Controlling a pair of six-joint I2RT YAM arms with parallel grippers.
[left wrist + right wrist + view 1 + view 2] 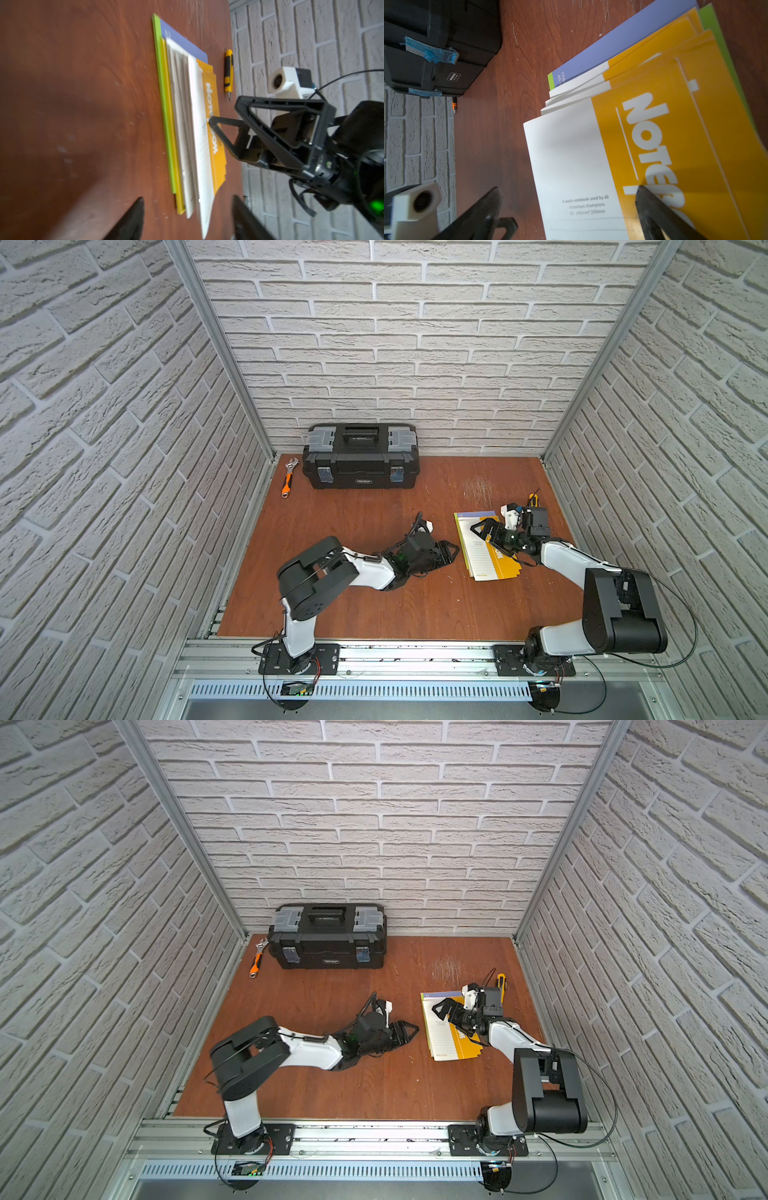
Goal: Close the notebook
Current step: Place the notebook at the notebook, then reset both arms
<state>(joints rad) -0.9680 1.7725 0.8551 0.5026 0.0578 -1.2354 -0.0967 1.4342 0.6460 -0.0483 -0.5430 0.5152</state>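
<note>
- Notebook (492,558), the one with the yellow-and-white cover, lies on top of a small stack of other notebooks (462,517). The stack is on the right side of the table (374,605), well apart from the toolbox (361,464).
- Its long axis runs roughly from the near edge toward the back wall, a little skewed. We judge the spine to be on the right arm's side and the free edge to face the left arm.
- We see the right gripper (568,188) directly over the cover, jaws wide apart and holding nothing. One finger (650,207) seems to touch the yellow band.
- We see the left gripper (188,198) low beside the stack, on the free-edge side, jaws apart and empty.
- In the left wrist view the cover looks down but not flat, with pages fanned beneath it.
- We judge the closing nearly done. What remains is a downward press on the cover, and the right arm, already above it, is the nearer one.
</note>
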